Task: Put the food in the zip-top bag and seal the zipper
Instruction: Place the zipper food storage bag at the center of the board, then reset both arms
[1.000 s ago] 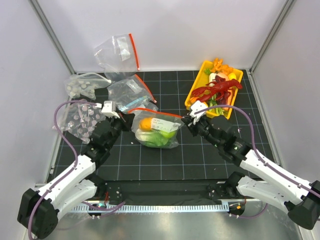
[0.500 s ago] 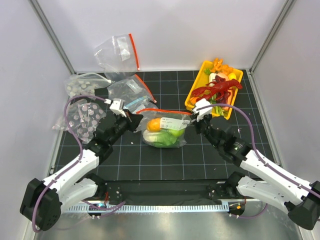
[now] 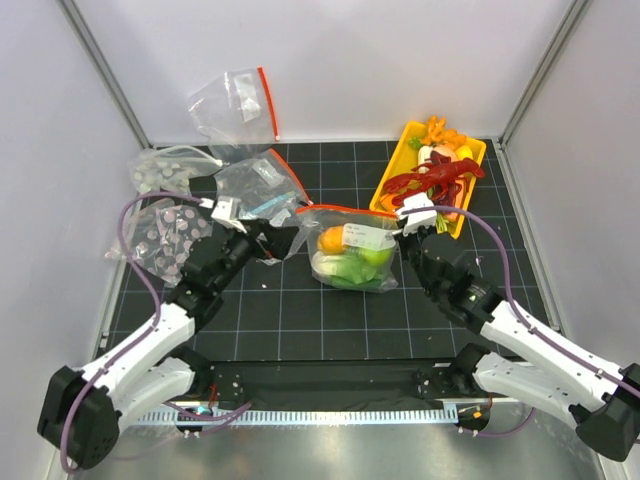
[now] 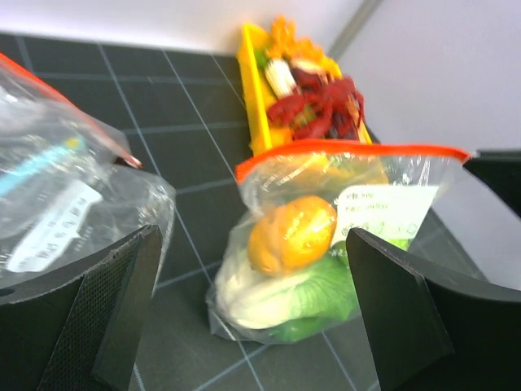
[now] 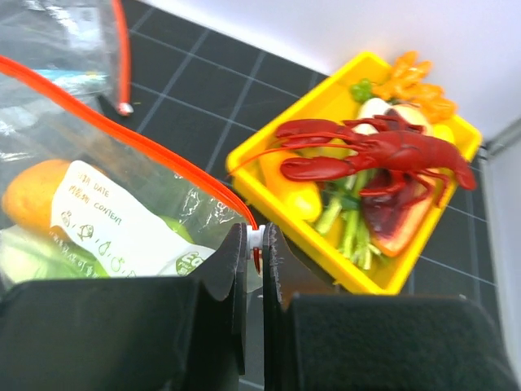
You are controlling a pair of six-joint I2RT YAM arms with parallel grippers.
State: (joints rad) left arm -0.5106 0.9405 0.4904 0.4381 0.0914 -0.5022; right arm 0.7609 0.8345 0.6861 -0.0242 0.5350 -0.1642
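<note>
- The clear, crinkly zip-top bag [image 3: 355,255] is found above the middle of the black gridded mat [image 3: 300,320]. It is hung in the air from the right gripper with the mouth uppermost.
- The food is seen packed inside it. A glossy yellow-orange piece [image 3: 331,240] is set above a green leafy lettuce with a pale base [image 3: 345,268], and a round green fruit [image 3: 376,255] is partly hidden by the white printed label [image 3: 365,236].
- The narrow red-orange zipper [image 4: 350,151] is stretched as one flat band across the mouth. It is judged closed, though a full seal cannot be confirmed.
- The zipper's right end is pinched between the tightly pressed fingers of the right gripper [image 5: 255,244]. This is seemingly done so that the limp film is held upright and the strip is drawn taut.
- The left gripper [image 3: 272,240] is held just beside the bag's left edge with its fingers spread wide, and nothing is grasped by it.
- Farther out, a rigid yellow plastic tray [image 3: 385,185] is loaded with a red toy lobster [image 3: 430,180]. Another clear bag with a red strip [image 3: 255,185] is left on the far left side of the mat.
</note>
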